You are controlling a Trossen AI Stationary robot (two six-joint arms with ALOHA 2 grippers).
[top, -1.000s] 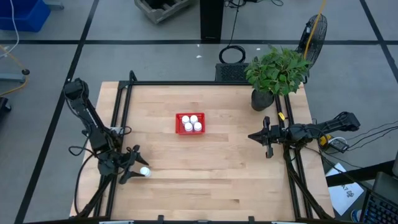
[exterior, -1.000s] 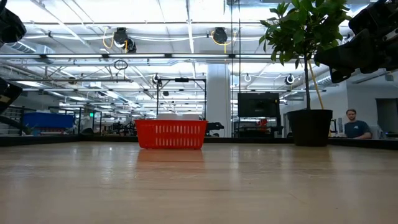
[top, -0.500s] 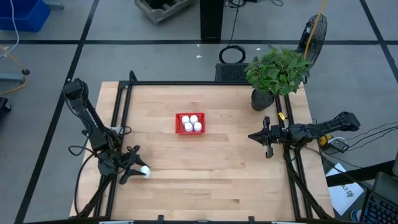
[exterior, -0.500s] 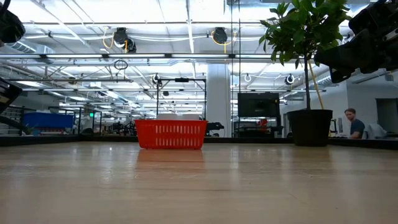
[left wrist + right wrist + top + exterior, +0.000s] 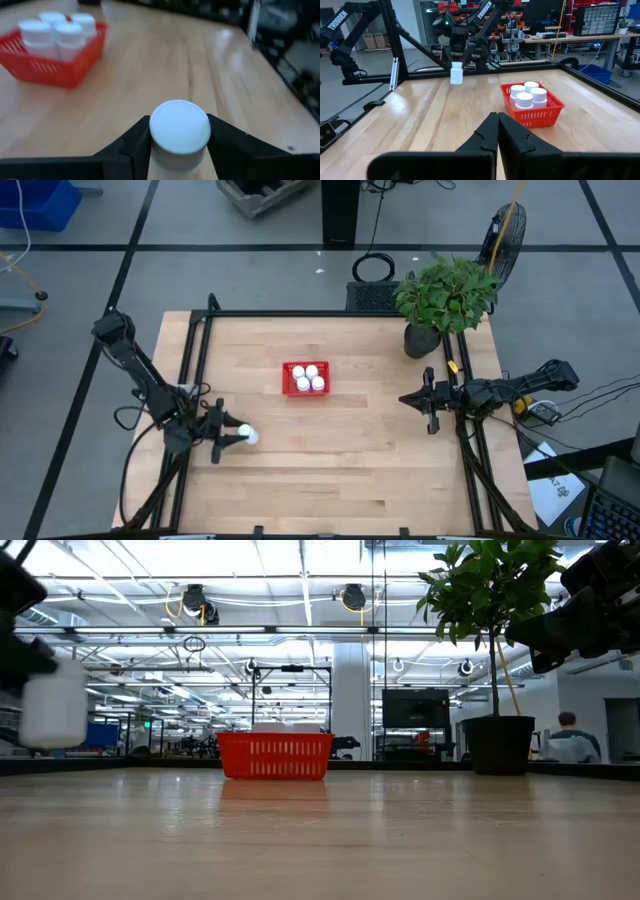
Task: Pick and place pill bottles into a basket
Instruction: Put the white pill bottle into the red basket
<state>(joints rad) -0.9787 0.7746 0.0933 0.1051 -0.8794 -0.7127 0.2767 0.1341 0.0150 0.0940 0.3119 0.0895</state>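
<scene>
My left gripper is near the table's left near part, shut on a white pill bottle with a round white cap. The bottle also shows in the low view, above the tabletop. The red mesh basket stands on its base at the table's middle and holds several white bottles. It also shows in the left wrist view. My right gripper waits at the table's right side, shut and empty. My left gripper pinches the bottle between its two fingers, one on each opposite side of the body just below the cap. The fingers come slanting down from the table's left. The bottle stands upright in the hold, lifted clear of the table.
A potted plant in a dark pot stands at the table's far right corner. A black frame rail runs along the table's left and far edges. Bare wood lies between the held bottle and the basket. A person sits in the room behind.
My left gripper has gone toward the table's right and far edges, toward the basket, and up, having closed on the bottle. The bottle has come into the low view at its left edge, clear of the table.
</scene>
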